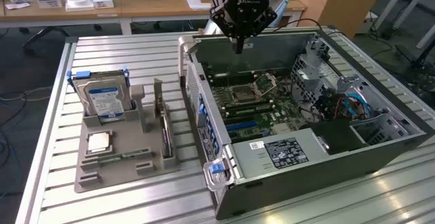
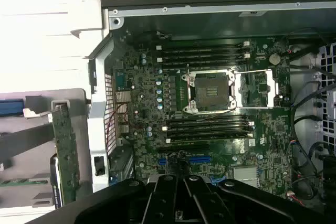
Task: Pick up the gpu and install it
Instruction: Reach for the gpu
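The gpu stands on edge in a grey holder at the exterior view's left, silver bracket uppermost, beside the open computer case. In the wrist view the gpu appears as a thin green board seen edge-on, outside the case wall. My gripper hangs over the far end of the case, above the motherboard, well apart from the gpu. Its fingers are pressed together with nothing between them. Blue expansion slots lie just beyond the fingertips.
The holder also carries a hard drive with a blue-white label, a processor chip and a memory stick. Inside the case are the open processor socket, drive cages and cables. Desks stand behind the slatted table.
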Action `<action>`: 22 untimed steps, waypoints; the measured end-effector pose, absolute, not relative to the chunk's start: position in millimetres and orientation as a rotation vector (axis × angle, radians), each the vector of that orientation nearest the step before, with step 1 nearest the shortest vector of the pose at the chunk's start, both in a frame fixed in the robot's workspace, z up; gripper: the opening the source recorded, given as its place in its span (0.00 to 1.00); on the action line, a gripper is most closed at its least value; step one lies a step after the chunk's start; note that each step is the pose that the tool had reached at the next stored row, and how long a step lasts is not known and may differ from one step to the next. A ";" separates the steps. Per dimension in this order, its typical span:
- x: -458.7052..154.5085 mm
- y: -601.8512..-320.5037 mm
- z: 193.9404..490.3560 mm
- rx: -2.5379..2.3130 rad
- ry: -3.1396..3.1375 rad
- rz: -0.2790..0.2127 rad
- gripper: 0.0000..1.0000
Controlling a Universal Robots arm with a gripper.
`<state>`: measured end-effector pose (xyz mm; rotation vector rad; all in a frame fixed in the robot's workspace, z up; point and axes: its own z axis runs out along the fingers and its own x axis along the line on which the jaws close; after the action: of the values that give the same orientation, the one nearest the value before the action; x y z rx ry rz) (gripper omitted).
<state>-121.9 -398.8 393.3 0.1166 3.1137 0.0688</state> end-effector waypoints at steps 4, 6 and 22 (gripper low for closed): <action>-121.9 -398.8 393.3 0.117 3.114 0.069 0.11; -121.9 -398.9 393.3 0.117 3.114 0.069 0.11; -135.0 -398.9 393.1 0.117 3.114 0.069 0.11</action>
<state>-135.0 -398.9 393.1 0.1166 3.1137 0.0688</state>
